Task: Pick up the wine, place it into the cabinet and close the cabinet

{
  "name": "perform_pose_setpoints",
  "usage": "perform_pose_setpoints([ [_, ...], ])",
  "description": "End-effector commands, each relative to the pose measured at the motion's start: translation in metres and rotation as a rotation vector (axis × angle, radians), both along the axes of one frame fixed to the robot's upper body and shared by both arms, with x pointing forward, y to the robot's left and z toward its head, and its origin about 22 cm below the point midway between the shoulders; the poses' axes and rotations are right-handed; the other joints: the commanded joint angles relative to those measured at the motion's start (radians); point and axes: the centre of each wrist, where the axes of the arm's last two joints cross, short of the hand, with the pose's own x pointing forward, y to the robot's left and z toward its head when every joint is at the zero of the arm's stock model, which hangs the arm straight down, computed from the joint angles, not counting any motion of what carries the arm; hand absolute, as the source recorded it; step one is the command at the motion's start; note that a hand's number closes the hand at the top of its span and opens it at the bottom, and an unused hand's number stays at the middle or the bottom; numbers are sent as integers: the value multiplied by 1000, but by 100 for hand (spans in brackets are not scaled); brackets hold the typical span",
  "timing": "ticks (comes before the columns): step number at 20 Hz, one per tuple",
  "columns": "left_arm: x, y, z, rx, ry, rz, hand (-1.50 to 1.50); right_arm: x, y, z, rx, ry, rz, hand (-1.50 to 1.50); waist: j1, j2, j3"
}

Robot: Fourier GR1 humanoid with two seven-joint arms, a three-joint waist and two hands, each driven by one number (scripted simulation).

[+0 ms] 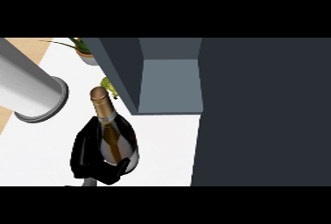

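While the left robot hand [97, 164] grasps the wine [113, 135], open cabinet [169, 83] beside, left forearm [29, 85] raised.

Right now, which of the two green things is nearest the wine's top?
The small yellow-green one, right beside the foil top of the wine; the potted plant stands farther back on the counter.

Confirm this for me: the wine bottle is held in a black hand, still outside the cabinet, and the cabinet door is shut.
One thing is wrong: the cabinet door is open, as the head view shows. The rest holds: the hand grips the wine bottle, outside the cabinet.
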Motion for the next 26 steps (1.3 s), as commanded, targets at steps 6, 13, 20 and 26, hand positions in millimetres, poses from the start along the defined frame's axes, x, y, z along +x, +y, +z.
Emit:
perform_pose_setpoints([
  [6, 20, -57, 71, -12, 32, -12, 150, -42, -14, 31, 51, -42, 43, -150, -11, 0, 0],
  [13, 46, -86, 85, -2, 85, 32, 150, -46, -16, 41, 42, -51, 36, -150, -14, 4, -1],
  [20, 69, -104, 58, 92, 134, 79, 150, -39, -16, 29, 60, -45, 42, -150, -24, 5, -1],
  [26, 74, -119, 46, 131, 148, 103, 150, -32, -14, 25, 60, -33, 50, -150, -18, 6, -1],
])
